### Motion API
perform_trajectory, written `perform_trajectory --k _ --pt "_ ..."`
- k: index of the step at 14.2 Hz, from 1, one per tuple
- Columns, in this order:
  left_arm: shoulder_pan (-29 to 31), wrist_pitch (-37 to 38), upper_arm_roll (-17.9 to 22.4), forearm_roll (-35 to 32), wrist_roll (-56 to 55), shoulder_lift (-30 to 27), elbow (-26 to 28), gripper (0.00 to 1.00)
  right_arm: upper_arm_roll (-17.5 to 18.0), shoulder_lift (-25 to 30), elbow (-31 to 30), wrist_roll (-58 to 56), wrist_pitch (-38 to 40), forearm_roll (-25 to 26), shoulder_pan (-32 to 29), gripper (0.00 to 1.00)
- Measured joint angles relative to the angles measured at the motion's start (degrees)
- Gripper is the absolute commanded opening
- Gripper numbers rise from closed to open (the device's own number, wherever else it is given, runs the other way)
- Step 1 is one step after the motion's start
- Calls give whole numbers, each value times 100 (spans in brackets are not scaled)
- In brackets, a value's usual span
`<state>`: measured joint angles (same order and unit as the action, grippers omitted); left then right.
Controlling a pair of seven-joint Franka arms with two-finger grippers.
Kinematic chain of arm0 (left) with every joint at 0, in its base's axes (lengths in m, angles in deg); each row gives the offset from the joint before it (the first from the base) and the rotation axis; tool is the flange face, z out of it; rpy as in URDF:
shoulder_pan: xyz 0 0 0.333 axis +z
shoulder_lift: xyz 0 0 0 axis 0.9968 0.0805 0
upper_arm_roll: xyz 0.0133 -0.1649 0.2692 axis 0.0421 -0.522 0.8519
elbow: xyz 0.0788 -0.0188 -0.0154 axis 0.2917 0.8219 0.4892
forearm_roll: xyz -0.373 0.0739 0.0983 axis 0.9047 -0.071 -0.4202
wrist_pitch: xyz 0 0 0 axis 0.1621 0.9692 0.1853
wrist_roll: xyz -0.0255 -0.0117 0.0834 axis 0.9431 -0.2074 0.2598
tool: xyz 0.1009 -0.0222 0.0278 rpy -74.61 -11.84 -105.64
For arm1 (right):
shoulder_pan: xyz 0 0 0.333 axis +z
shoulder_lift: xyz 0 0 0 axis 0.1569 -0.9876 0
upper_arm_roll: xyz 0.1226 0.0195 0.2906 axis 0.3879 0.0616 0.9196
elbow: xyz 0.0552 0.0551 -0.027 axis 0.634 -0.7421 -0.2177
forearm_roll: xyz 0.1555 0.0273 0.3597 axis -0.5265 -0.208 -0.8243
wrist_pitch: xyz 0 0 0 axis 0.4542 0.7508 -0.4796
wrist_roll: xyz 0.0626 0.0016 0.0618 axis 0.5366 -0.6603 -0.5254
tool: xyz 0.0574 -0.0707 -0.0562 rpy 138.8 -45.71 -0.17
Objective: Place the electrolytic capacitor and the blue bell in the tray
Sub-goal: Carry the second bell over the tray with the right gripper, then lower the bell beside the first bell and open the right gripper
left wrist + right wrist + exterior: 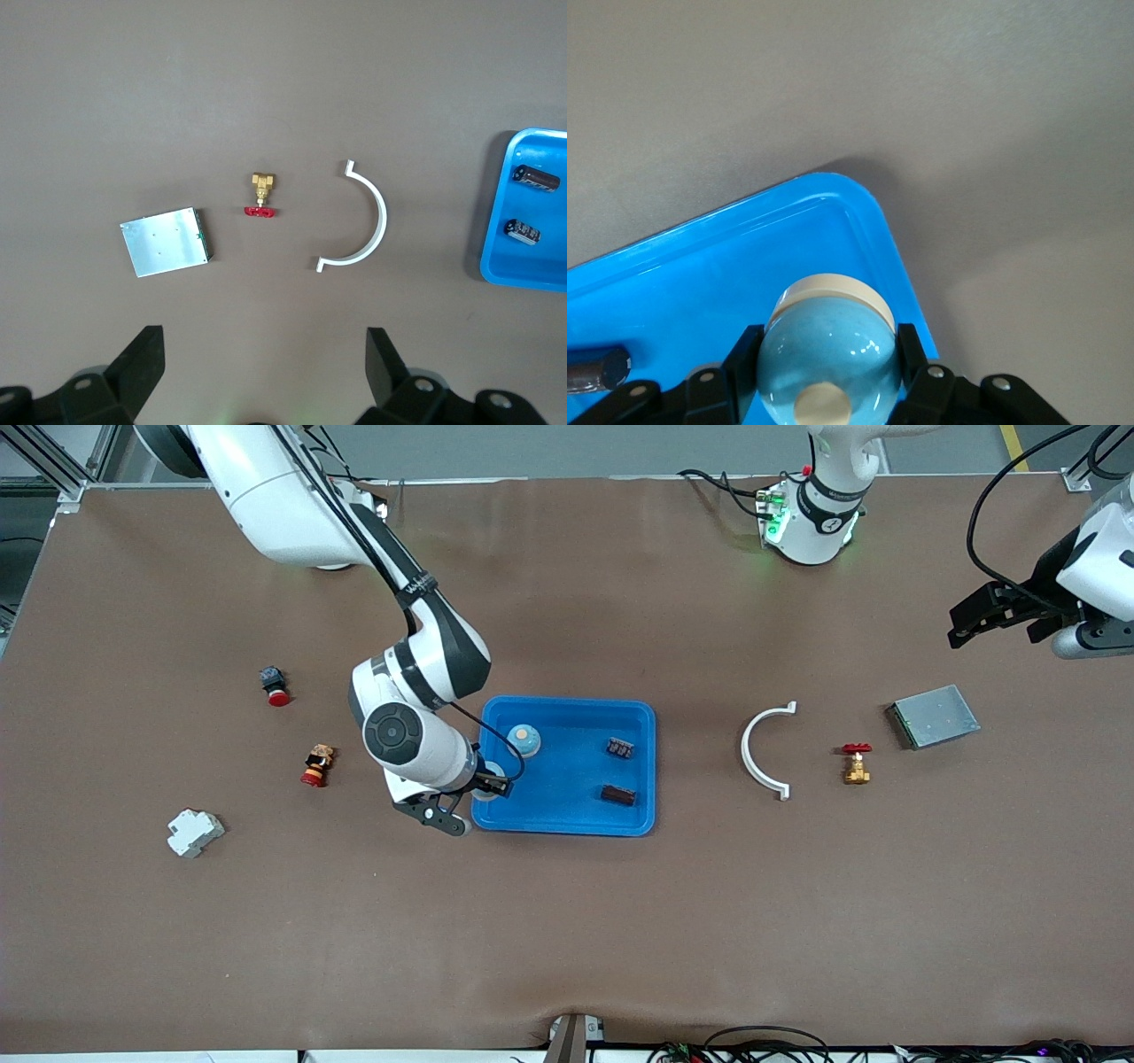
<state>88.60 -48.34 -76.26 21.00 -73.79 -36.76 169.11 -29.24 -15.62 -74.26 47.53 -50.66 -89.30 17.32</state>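
One blue bell (826, 350) sits clamped between the fingers of the right gripper (828, 341), just inside the corner of the tray (744, 257) at the right arm's end and nearer the front camera. From the front view I think a second bell (524, 739) already stands on the tray floor close by, though the wrist hides much of that corner. Two dark electrolytic capacitors (621, 747) lie toward the tray's other end, one nearer the camera than the other. I cannot tell whether the held bell's base touches the floor, so I would lower gently until it seats flat. Then I would part the fingers only enough to free the dome and lift straight up, keeping clear of the rim and the neighbouring bell. The left gripper (263, 367) waits with fingers spread, over bare table at the left arm's end, near the grey metal box (933, 716).
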Motion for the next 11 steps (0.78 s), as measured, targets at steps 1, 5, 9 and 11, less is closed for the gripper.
perform_trajectory --k 1,5,9,11 --pt "1 2 0 0 0 -41 41 100 -2 -52 22 4 -25 0 19 18" --pt "16 20 2 0 0 -118 194 100 -2 -254 84 120 -233 0 137 18" --pt "32 3 5 -101 6 -118 226 100 -2 -435 141 132 -283 0 246 18" --pt "32 -31 4 -145 9 -118 232 100 -2 -519 176 135 -307 0 277 18"
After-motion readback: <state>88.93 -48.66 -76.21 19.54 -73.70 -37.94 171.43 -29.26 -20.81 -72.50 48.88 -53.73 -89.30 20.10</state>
